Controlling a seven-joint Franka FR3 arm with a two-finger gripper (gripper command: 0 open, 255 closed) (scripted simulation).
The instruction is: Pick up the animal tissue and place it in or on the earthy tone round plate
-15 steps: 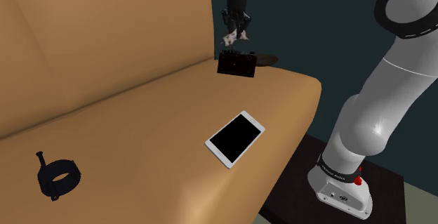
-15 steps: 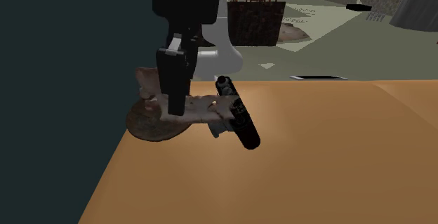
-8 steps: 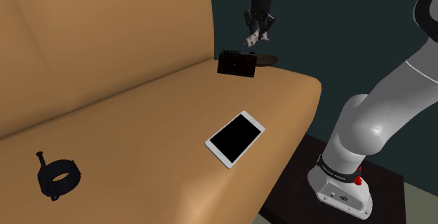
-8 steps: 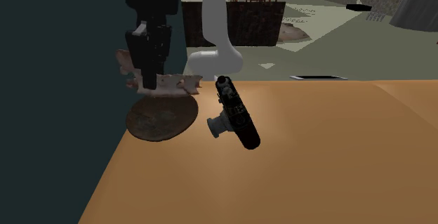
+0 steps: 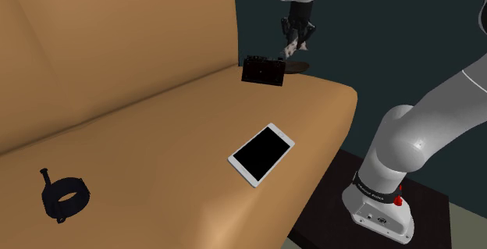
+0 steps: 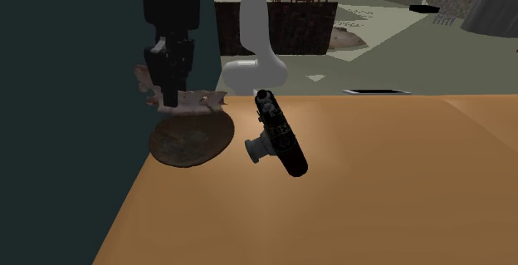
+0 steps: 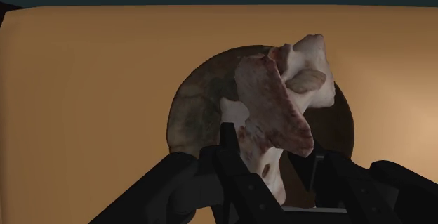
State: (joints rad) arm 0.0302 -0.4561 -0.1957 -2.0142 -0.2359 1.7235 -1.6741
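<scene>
The carry step appears near its end: the gripper (image 7: 272,154) is clamped on the pinkish-white animal tissue (image 7: 275,110), holding it above the mottled brown round plate (image 7: 195,110) on the sofa seat (image 5: 156,130), so the next move likely calls for a short descent and release.

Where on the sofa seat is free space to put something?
Bare seat lies between the phone and the black ring and between phone and camera. Crowded: the corner with camera, plate and gripper holding the meat piece.
</scene>
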